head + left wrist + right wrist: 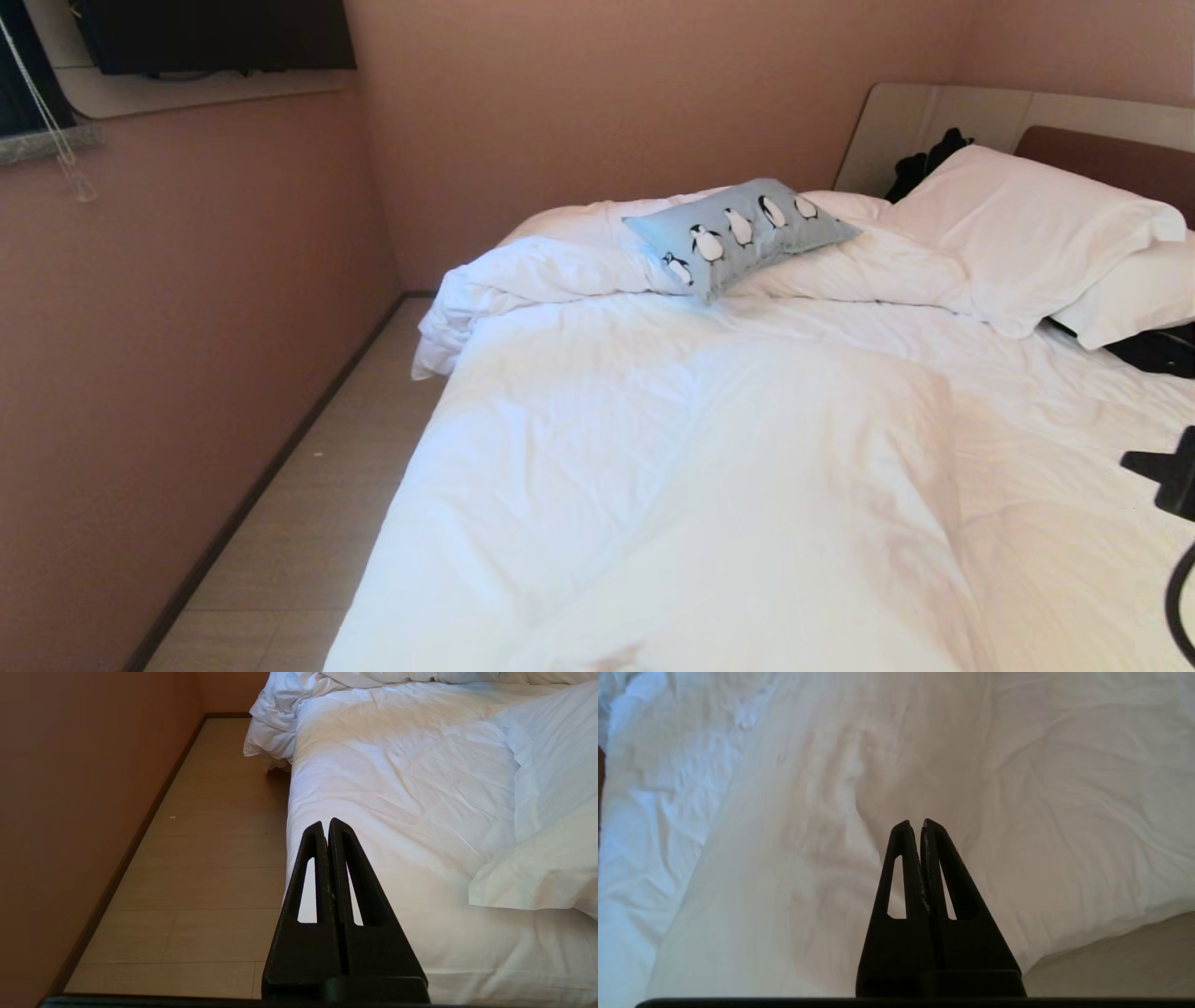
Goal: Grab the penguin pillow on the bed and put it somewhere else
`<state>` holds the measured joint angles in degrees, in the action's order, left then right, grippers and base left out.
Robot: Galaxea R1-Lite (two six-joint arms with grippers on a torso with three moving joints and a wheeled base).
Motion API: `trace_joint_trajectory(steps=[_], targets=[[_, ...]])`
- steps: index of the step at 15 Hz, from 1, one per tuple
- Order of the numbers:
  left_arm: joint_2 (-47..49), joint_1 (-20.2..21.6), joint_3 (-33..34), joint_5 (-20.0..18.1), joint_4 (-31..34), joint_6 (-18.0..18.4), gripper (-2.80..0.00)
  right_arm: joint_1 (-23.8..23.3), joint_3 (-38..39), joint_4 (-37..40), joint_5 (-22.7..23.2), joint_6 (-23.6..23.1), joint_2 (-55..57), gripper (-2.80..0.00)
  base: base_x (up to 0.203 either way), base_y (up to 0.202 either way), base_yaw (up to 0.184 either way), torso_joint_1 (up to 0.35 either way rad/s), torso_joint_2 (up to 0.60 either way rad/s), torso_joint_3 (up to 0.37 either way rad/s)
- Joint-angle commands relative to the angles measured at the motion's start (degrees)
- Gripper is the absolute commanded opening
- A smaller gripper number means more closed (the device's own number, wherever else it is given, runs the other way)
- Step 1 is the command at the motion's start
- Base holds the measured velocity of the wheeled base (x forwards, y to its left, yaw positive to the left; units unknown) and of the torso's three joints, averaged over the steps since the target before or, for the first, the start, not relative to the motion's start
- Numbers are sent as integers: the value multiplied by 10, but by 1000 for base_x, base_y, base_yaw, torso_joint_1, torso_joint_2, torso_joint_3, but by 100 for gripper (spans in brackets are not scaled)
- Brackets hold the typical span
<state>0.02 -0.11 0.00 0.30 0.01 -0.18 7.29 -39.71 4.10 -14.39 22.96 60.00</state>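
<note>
The penguin pillow (pixel 740 233), light blue with a row of black-and-white penguins, lies tilted on the bunched white duvet at the far side of the bed (pixel 709 485). No gripper touches it. My right gripper (pixel 915 823) is shut and empty, hanging over plain white bedding; in the head view only a black part of the right arm (pixel 1167 471) shows at the right edge, far from the pillow. My left gripper (pixel 325 823) is shut and empty, parked low over the bed's near edge by the floor.
Two large white pillows (pixel 1027 233) lean at the brown headboard (pixel 1111 159) on the right, with dark items behind and below them. A pink-brown wall (pixel 168 355) and a narrow strip of pale floor (pixel 308 523) run along the bed's left side.
</note>
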Motion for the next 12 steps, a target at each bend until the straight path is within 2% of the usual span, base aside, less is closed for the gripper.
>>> trace_joint_trajectory(steps=[1,3,8,10,12], targets=[[0,0,1,0,0,0,-280,-9,-7,100,1,2,-87,-280,0,0,0,0,0,0],[0,0,1,0,0,1,-280,-11,-22,181,20,2,-158,-280,0,0,0,0,0,0],[0,0,1,0,0,0,-280,-10,-34,325,108,2,-336,-280,0,0,0,0,0,0],[0,0,0,0,0,0,-280,-7,-36,374,126,1,-401,-280,0,0,0,0,0,0],[0,0,0,0,0,0,-280,-5,-52,438,124,1,-436,-280,0,0,0,0,0,0]])
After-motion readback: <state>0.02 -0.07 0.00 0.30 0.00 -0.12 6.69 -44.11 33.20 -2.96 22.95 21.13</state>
